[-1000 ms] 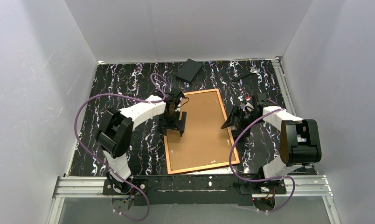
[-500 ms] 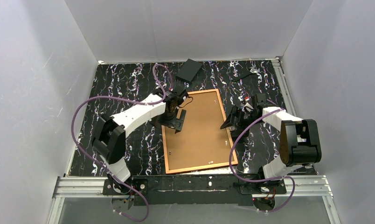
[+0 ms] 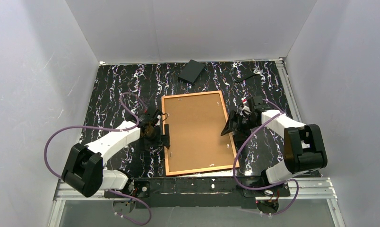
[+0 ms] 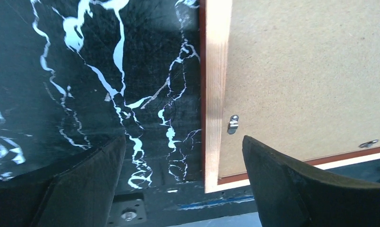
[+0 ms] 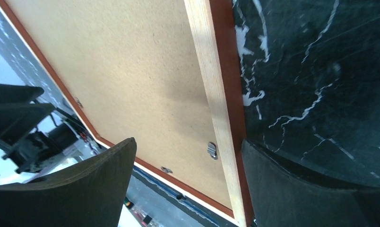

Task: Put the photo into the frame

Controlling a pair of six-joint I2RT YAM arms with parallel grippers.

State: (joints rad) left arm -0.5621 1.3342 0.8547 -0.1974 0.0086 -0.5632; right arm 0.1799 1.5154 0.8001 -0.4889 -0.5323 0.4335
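Left tool (image 3: 165,135) pulled back; a rail of the frame (image 3: 195,132) now sits between its wide-open, empty jaws; right tool (image 3: 229,126) likewise. Close both evenly.

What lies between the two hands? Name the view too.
The frame, lying back up, spans from the left hand to the right hand, seen in the top external view.

Overhead view: even, soft light, white walls (image 3: 32,71) bright, no hard shadows, fine detail slightly soft. My left wrist view: frame (image 4: 215,71) grain sharp, my fingers (image 4: 84,189) near lens dark, blurred. Right wrist view: pale glare along frame rail, faint sheen on table (image 5: 320,71).
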